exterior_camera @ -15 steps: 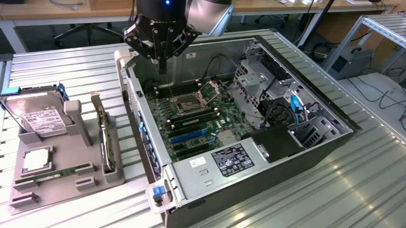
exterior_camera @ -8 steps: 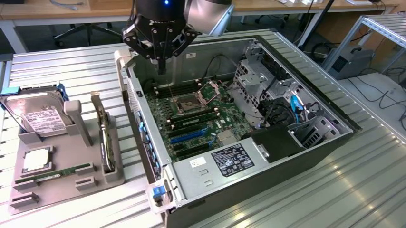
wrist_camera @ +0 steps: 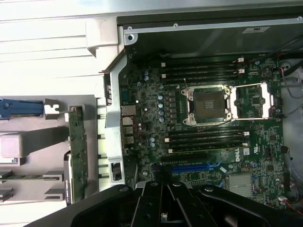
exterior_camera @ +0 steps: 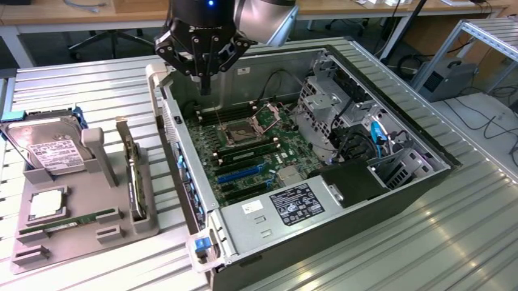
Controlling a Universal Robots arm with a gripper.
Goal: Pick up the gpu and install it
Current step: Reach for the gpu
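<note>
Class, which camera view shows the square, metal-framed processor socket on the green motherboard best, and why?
The wrist view: it looks straight down on the square, metal-framed processor socket, whole and unobstructed. The exterior view shows it from a slant.

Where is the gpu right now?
At the exterior view's left, the gpu stands on edge in the gray holder, between the hard drive and the open computer case.

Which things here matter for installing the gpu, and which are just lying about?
For the job: gpu, standing on edge in the grey tray; gripper, shut, above the open computer case.
Lying about: hard drive, memory stick, processor chip.
</note>
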